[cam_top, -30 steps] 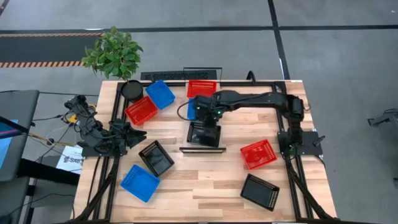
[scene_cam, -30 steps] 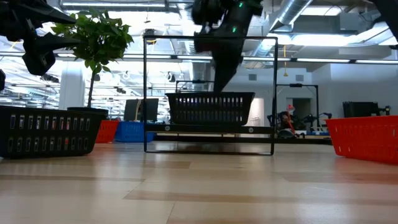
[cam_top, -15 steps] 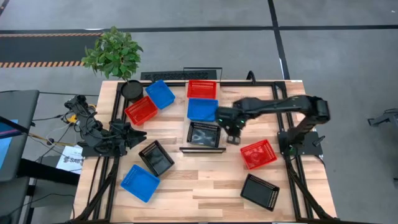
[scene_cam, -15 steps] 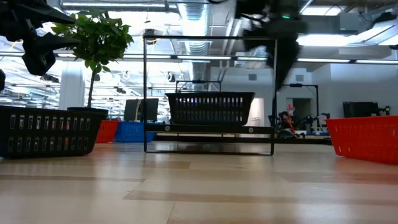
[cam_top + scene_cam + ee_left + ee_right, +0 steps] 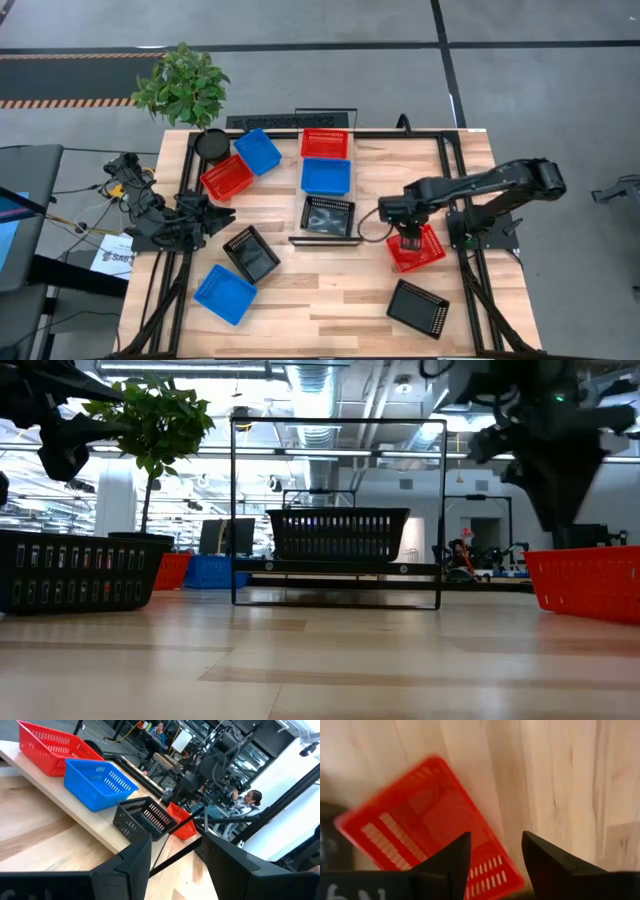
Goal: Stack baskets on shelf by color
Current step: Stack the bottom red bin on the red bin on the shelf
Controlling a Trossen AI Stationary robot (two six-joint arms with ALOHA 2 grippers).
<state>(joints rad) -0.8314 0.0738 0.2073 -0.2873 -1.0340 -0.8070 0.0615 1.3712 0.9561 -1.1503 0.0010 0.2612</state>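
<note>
Right end effector [image 5: 408, 240] hangs directly above the red basket [image 5: 417, 247] on the right side of the worktop [image 5: 330, 300], its fingers [image 5: 445, 862] spread apart and holding nothing, over the basket's left rim. This basket lies turned, with its long axis going diagonal from near-left to far-right, so I judge the fingers must straddle one wall. Left end effector [image 5: 215, 218] waits at the left edge, much farther from it.

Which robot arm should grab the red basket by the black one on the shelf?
The right arm, probably. Its tool hangs open right over the red basket. The left tool waits at the table's far left edge, with the shelf and its black basket in between.
</note>
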